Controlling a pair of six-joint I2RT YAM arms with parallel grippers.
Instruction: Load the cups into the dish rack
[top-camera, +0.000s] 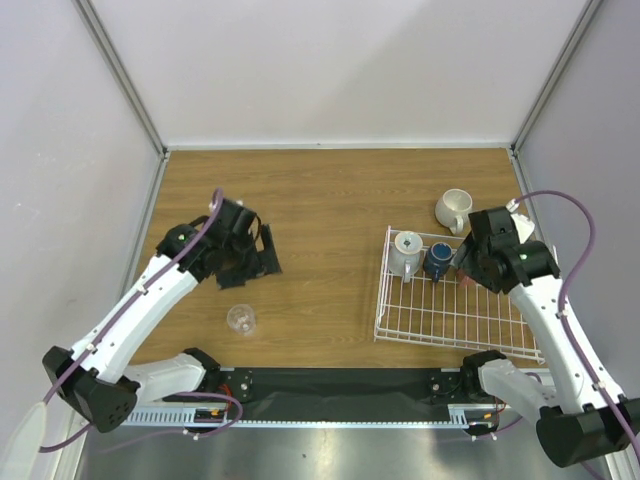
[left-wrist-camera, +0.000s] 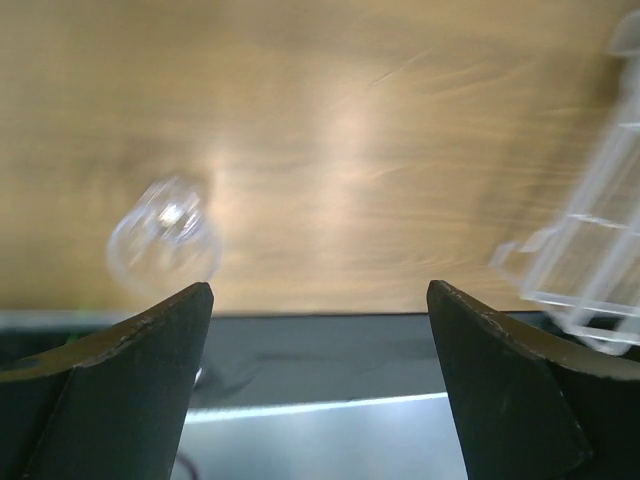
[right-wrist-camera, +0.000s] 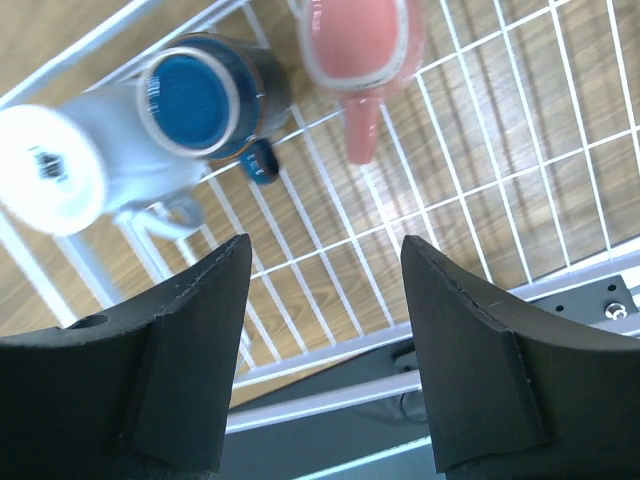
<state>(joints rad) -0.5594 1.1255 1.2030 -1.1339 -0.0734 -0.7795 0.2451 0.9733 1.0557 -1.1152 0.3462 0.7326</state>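
The dish rack (top-camera: 455, 318) lay on the right half of the bench (top-camera: 320, 200) and held three items grouped at its far-left end. A pale grey-blue mug (top-camera: 407, 250) stood nearest the corner. A dark blue mug (top-camera: 438, 261) stood close beside it on the right, though whether the two touched could not be told. A reddish-pink cup (right-wrist-camera: 355, 40) came next along, its handle reaching out over the wires. From above, the pink cup was almost wholly hidden beneath the right arm's wrist.

A cream-white mug (top-camera: 455, 208) stood outside the rack on the bare wood, just beyond its far edge. The small clear glass (top-camera: 240, 318) stood alone on the bench, well apart from the rack on the left and near the front edge.

The right gripper (right-wrist-camera: 325, 245) hovered over the far end of the rack, above the pink cup and the dark blue mug. Its fingers (right-wrist-camera: 180, 340) were spread wide with nothing between them.

The left gripper (left-wrist-camera: 320, 290) hung over the wood just beyond the glass, its fingers likewise spread and empty. In its wrist view the glass showed blurred just past the tip of the finger on the left of the picture. A corner of the rack showed at the right edge of that view.
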